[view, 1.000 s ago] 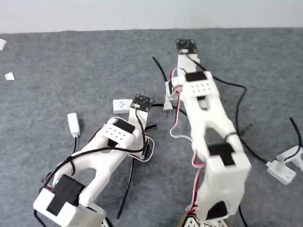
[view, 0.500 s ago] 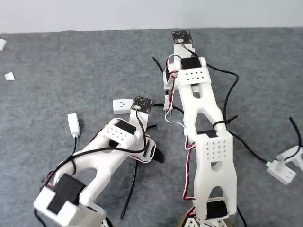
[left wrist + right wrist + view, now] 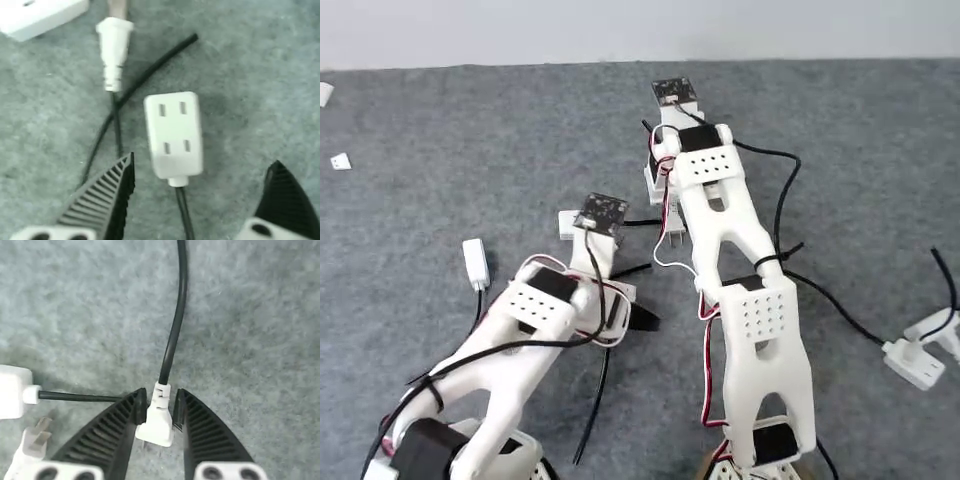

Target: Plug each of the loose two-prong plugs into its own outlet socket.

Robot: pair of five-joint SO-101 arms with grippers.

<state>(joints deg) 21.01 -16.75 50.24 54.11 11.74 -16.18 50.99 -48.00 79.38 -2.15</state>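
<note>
Right gripper (image 3: 159, 396): fingers part open on either side of a white plug (image 3: 156, 426), not yet closed on it. The black cord (image 3: 172, 325) leads away from it across the carpet (image 3: 260, 315). The plug's prongs are hidden. A bare plug (image 3: 30, 445), prongs exposed, lies loose just beside this gripper.

Left gripper (image 3: 203, 160): fingers spread wide, holding nothing. It hangs over a white socket (image 3: 174, 132) that lies flat on the carpet between the fingers, apart from both. The socket shows two pairs of slots, both empty. A loose plug (image 3: 114, 47) lies near it with its cord running alongside. Whether this is the bare plug of the right wrist view cannot be told.

A further white block (image 3: 917, 362) lies at the table's far right, well apart from both arms. Whether anything is seated in it is too small to tell.

Assessment: no plug is seen seated in any socket. One plug is between the fingers but not yet gripped and one socket is covered but not grasped. In my judgement the task is at its opening stage. Left to do: steady the socket, grip the plug and bring it to the socket, align the prongs, press home, and repeat for every other loose plug.
</note>
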